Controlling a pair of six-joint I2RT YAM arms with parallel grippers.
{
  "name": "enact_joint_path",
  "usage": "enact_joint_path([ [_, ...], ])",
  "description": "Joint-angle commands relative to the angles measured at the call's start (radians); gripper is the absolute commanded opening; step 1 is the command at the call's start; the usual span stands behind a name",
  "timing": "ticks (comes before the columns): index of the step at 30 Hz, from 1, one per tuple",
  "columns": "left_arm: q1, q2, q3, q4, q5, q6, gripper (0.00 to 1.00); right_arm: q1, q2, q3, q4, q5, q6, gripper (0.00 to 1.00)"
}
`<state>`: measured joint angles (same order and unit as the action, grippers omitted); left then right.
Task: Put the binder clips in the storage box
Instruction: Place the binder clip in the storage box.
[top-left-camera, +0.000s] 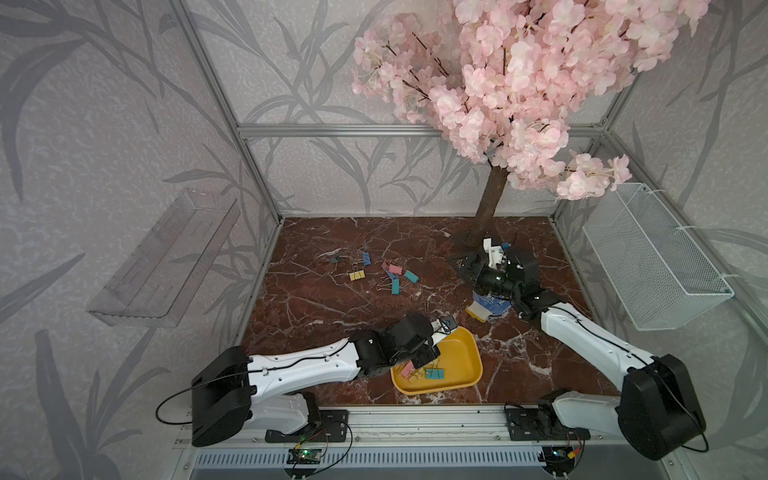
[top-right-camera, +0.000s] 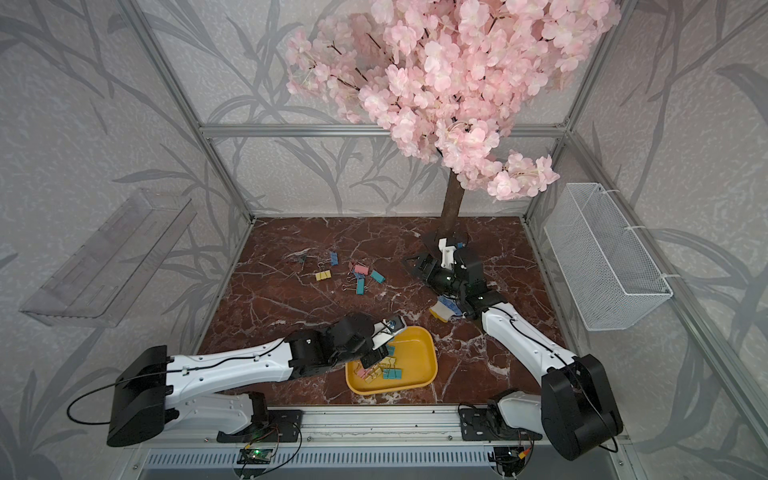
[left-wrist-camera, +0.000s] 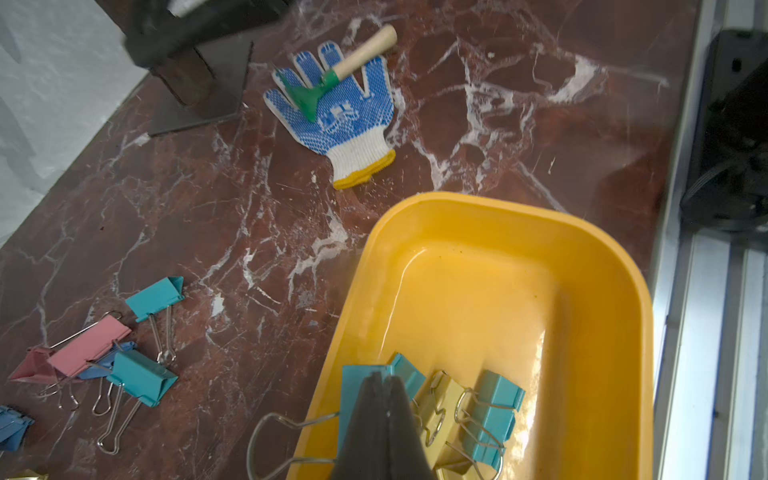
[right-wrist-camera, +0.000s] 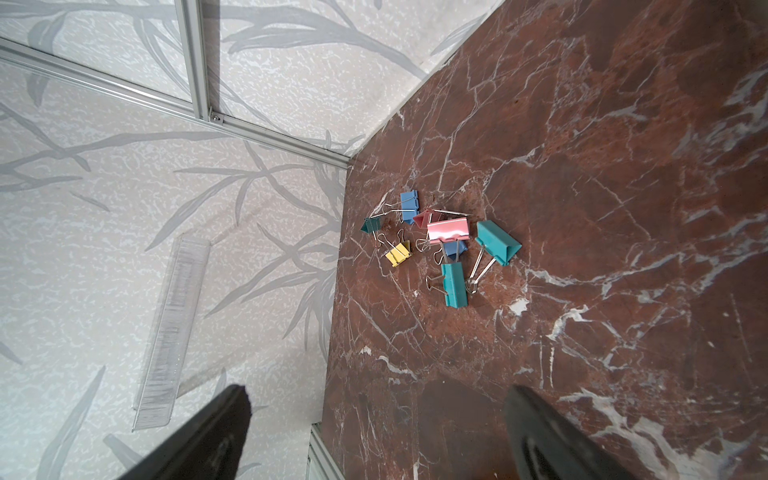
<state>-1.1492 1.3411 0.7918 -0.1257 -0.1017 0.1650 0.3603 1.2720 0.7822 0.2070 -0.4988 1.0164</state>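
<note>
Left wrist view: light, stiff, slippery-looking coloured metal binder clips (left-wrist-camera: 494, 409) lie in the shallow yellow plastic storage box (left-wrist-camera: 498, 203) near the front edge of the red marble tabletop (left-wrist-camera: 187, 216); loose clips (right-wrist-camera: 449, 230) wait mid-tabletop. Best pinched across the body. Left fingers (left-wrist-camera: 365, 424) clenched over a teal one (left-wrist-camera: 357, 376), grasp unclear; right fingers (right-wrist-camera: 216, 432) spread, empty.

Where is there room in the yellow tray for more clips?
The yellow tray is bare at the end toward the glove. Its other end is crowded with clips, and the left gripper, shut on a teal clip, hangs there. The marble between tray and loose clips is bare too.
</note>
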Motion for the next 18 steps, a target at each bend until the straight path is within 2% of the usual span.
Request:
enact_joint_path([
  [1, -0.018, 0.057, 0.018, 0.013, -0.049, 0.062, 0.0, -0.006, -0.036, 0.006, -0.015, 0.0, -0.022, 0.99],
  [5, -0.02, 0.079, -0.019, 0.078, -0.065, 0.055, 0.02, -0.006, -0.039, 0.011, -0.029, 0.003, -0.03, 0.99],
  [11, -0.023, 0.09, -0.038, 0.109, -0.055, 0.018, 0.26, -0.006, -0.03, 0.033, -0.038, -0.008, -0.035, 0.99],
  [15, -0.02, 0.043, -0.033, 0.106, -0.068, -0.017, 0.25, -0.001, -0.023, 0.065, -0.074, -0.007, -0.07, 0.99],
  [18, 0.006, -0.054, -0.022, 0.133, -0.145, -0.143, 0.18, 0.021, -0.005, 0.103, -0.115, -0.001, -0.113, 0.99],
])
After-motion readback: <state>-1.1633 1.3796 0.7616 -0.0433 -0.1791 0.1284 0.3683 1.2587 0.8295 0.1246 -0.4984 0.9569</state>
